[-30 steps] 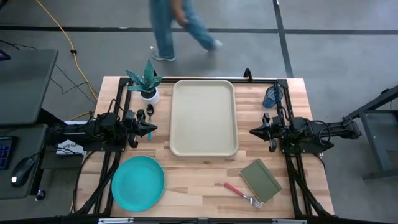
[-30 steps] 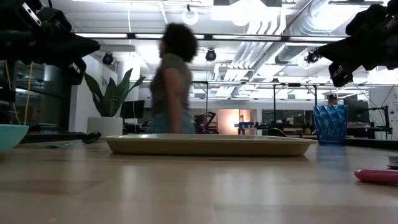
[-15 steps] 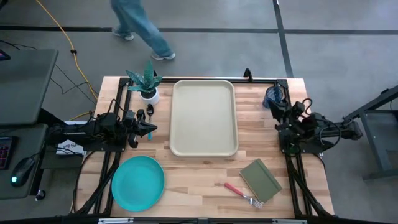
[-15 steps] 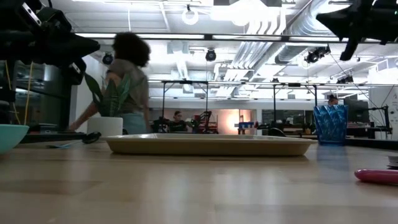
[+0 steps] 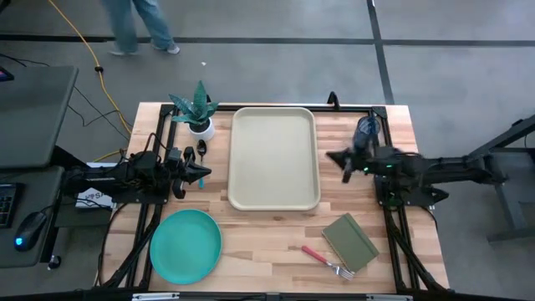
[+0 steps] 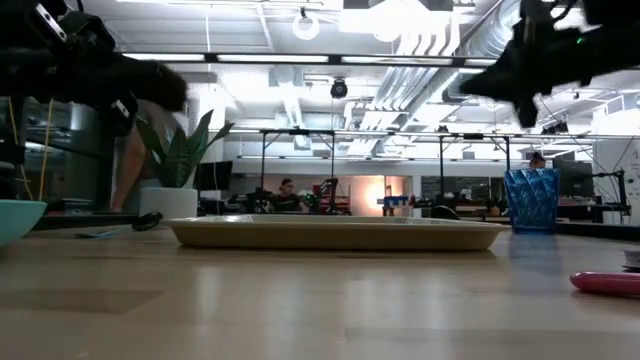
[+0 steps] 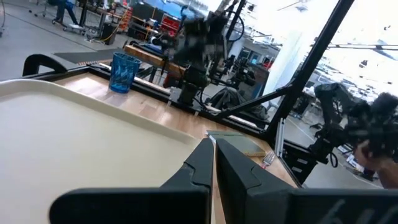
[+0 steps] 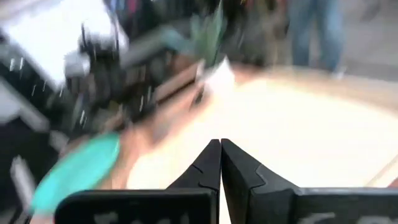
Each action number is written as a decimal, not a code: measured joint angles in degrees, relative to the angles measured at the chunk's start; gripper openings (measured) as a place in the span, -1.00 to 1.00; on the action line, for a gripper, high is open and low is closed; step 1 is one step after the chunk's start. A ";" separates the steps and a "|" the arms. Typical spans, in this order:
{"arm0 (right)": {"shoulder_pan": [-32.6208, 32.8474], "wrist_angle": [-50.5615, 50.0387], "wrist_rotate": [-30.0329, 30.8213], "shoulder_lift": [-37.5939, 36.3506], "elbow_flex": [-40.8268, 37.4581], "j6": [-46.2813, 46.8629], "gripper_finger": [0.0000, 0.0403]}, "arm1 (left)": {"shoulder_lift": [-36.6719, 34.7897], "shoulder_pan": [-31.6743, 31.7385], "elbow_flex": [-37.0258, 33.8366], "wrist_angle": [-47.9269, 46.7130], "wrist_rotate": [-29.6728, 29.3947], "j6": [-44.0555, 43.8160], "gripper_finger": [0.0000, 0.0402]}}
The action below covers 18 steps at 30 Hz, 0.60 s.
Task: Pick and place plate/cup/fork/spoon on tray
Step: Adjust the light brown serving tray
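The wooden table (image 5: 276, 234) carries everything, and the high view alone lays it all out at once. Largest on it is the beige tray (image 5: 274, 158), bare, lying lengthwise at the middle toward the far edge; the low view shows only its raised rim (image 6: 335, 233) as a low band. The teal-green plate (image 5: 185, 246) sits near the front left corner, well apart from the tray; in the low view just a sliver of its rim (image 6: 18, 218) shows at the left edge. An olive-green notebook (image 5: 350, 242) lies front right, with the fork (image 5: 327, 261) just beside it, red-pink handle toward the tray; the low view catches only the handle's end (image 6: 605, 283). A potted plant (image 5: 197, 113) stands at the far left corner. The blue cup (image 5: 365, 129) stands at the far right, partly behind the right arm from above, yet plain and upright in the low view (image 6: 530, 201) and in the left wrist view (image 7: 124, 72). The spoon (image 5: 201, 155) lies near the pot, half hidden by the left arm.

The left gripper (image 5: 201, 172) hangs above the table between plate and pot, jaws closed on nothing, which its wrist view confirms. The right gripper (image 5: 336, 158) reaches toward the tray's right edge, jaws pressed together and empty in its own wrist view.
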 joint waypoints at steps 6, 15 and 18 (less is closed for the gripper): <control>3.31 7.27 -1.10 15.68 0.02 0.91 -1.00 | 2.34 -0.08 0.01 8.08 -5.85 -6.09 -1.00; 4.80 17.60 -9.85 26.26 0.09 0.90 -1.00 | 26.85 -0.48 8.87 9.57 -8.77 0.75 -1.00; 4.80 19.79 -10.48 27.15 0.09 0.87 -1.00 | 37.88 -0.47 13.17 9.32 -10.73 5.14 -1.00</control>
